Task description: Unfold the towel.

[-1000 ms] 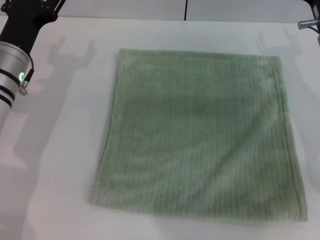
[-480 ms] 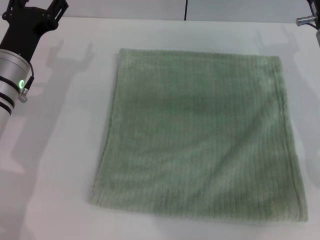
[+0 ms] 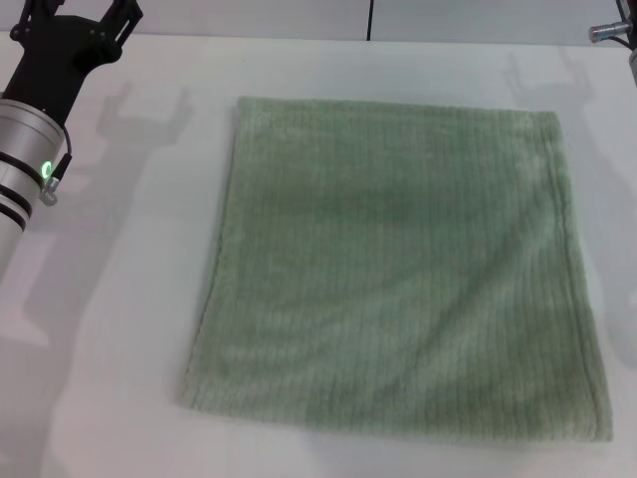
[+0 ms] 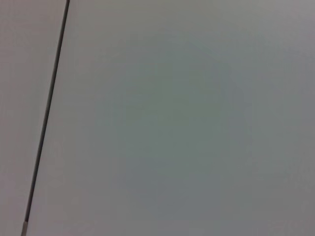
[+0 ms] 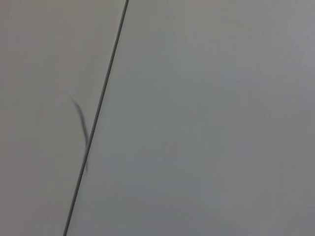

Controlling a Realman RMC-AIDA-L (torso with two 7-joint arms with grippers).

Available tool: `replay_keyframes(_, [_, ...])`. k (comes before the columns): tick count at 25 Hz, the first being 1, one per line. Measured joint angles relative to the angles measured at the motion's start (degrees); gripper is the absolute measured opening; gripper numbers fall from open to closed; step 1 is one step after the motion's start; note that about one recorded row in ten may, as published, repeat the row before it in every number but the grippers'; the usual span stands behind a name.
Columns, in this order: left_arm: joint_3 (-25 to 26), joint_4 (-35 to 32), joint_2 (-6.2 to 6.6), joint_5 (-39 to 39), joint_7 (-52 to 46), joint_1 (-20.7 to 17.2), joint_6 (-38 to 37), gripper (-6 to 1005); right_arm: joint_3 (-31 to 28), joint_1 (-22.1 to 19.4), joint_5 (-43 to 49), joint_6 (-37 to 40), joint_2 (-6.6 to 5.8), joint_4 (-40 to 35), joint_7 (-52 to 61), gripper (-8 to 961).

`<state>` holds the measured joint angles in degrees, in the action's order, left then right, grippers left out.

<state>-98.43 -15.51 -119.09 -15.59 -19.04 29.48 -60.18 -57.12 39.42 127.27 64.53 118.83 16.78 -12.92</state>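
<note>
left gripper (image 3: 78, 12) has slid farther into view, fingers spread | towel (image 3: 398, 269) flat on white table (image 3: 149, 299) | right gripper's fingers unseen | no writing

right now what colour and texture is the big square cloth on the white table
Pale sage green, with fine ribbing: the square terry towel shows best in the head view.

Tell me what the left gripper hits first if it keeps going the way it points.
Probably nothing on the table: the left gripper, fingers spread, points toward the far edge, away from the towel. Depth is unclear.
</note>
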Motion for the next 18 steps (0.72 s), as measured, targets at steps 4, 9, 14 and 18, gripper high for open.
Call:
replay_keyframes(4, [0.0,0.0,0.0,-0.2,-0.3,0.1,0.0,859,0.0,0.3,0.0,-0.1,0.0,0.0,0.0,714])
replay_keyframes(9, [0.0,0.0,0.0,-0.3,-0.3,0.3,0.0,859,0.0,0.4,0.0,0.0,0.0,0.0,0.0,714])
replay_keyframes(14, [0.0,0.0,0.0,-0.2,-0.3,0.5,0.3,859,0.0,0.3,0.0,0.1,0.07,0.0,0.0,714])
replay_keyframes(18, [0.0,0.0,0.0,-0.3,-0.3,0.5,0.4,859,0.0,0.1,-0.2,0.2,0.17,0.1,0.0,714])
